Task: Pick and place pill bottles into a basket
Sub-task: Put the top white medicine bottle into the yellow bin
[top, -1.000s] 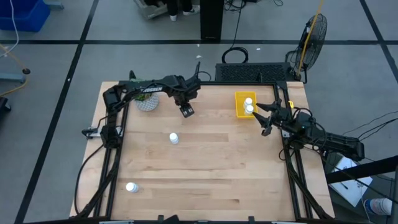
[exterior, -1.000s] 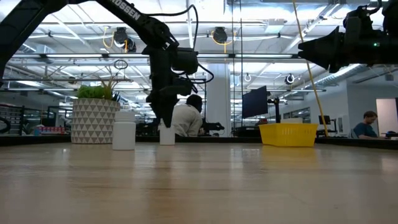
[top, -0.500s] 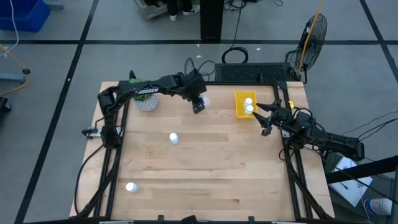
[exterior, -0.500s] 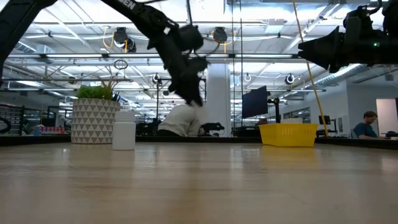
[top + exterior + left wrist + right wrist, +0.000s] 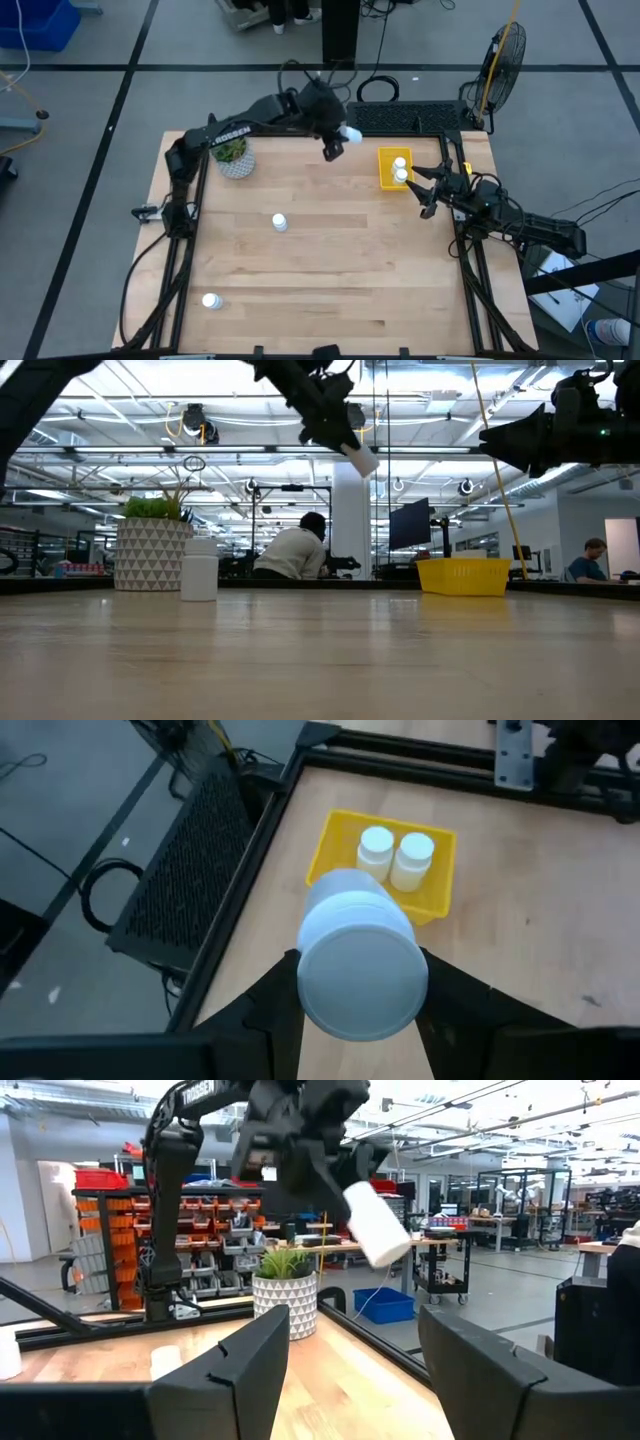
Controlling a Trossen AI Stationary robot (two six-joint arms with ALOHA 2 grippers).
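Since the earlier high frames the left gripper (image 5: 335, 142) has swung from mid-desk toward the upper centre of the frame, carrying a pill bottle (image 5: 349, 133) up off the desk (image 5: 350, 270); in the low view the bottle that stood beside the arm is gone from the surface and now hangs high, tilted, base end down-right (image 5: 360, 458). Right arm unchanged between frames.

Left arm: stretched long from its base at upper left, wrist raised, gripper clamped on the bottle's body. Left wrist view looks down the held bottle's round white cap (image 5: 362, 982), dark fingers (image 5: 262, 1005) pressed either side.

Right gripper (image 5: 428, 186) sits right of centre in the high frame, just beside the basket (image 5: 384, 168), fingers spread apart, holding nothing.

Basket: bright yellow plastic, shallow, rectangular, at upper right of the desk. Two bottles in basket (image 5: 400, 169) stand upright, side by side, touching or nearly so; also seen in the left wrist view (image 5: 394, 856).

Two loose bottles on the desk: one left of centre (image 5: 280, 222), one at lower left (image 5: 211, 300). All bottles smooth white cylinders with white caps. In the low view one stands upright (image 5: 199, 568) near the plant pot.

Plant pot (image 5: 236, 160): white with a triangle pattern, green plant, upper left. Desk top is pale wood planking with a dark metal frame.
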